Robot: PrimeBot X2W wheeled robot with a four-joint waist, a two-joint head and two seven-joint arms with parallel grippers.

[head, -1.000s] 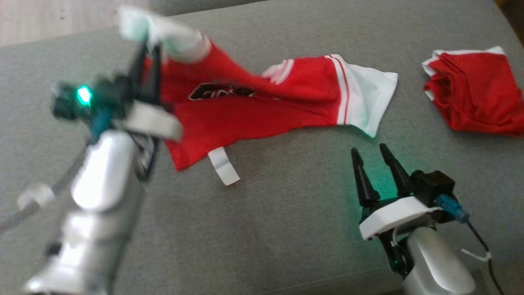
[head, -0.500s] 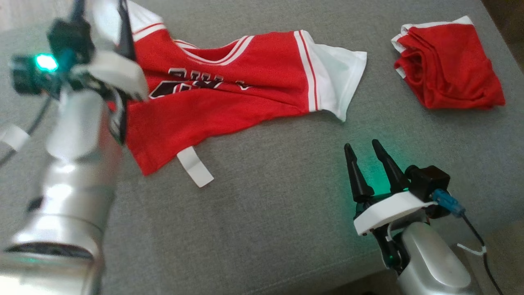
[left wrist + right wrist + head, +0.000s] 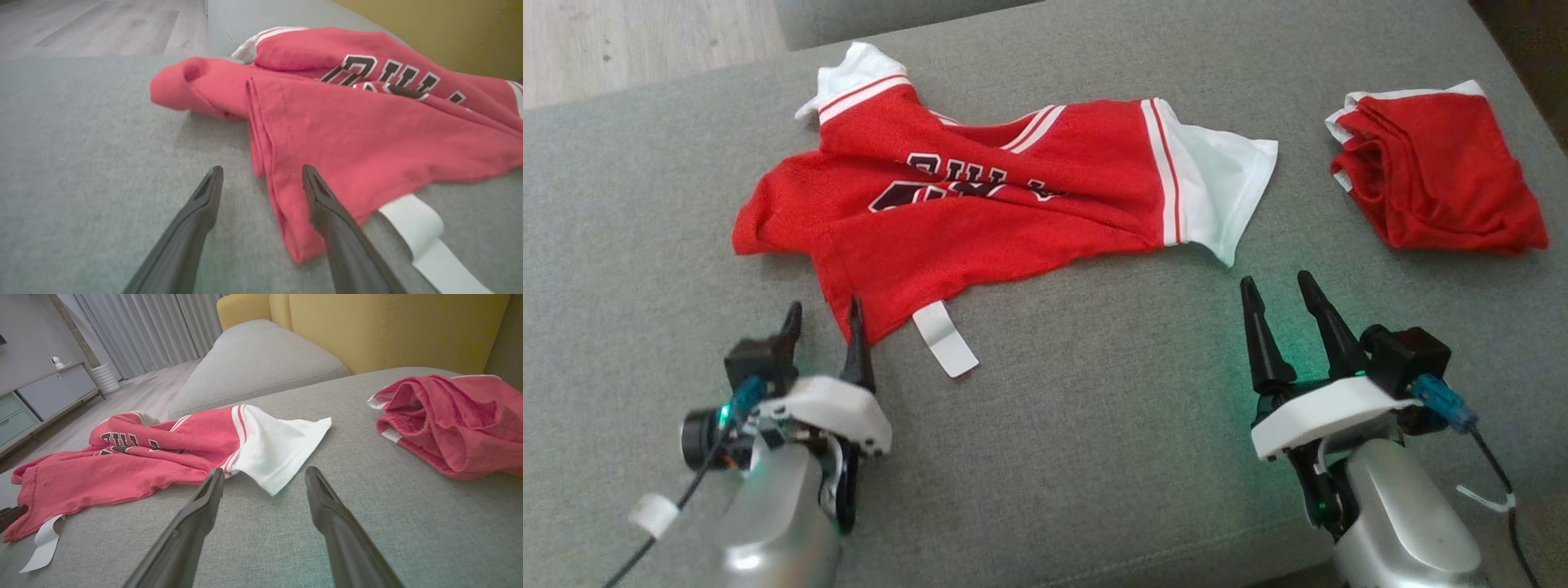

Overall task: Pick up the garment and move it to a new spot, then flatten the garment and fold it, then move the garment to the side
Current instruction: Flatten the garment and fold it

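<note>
Pointing at jersey (image 3: pixel 1013 204) hem, L gripper (image 3: pixel 823 306) spread wide, empty.

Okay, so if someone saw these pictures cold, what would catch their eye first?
The bright red jersey, lying rumpled across the middle of the grey sofa cushion. Next, a second red garment bunched at the cushion's right end, apart from the jersey. Then the two open claws: the left claw at the jersey's near hem corner by a white tag, the right claw just short of its white sleeve.
</note>
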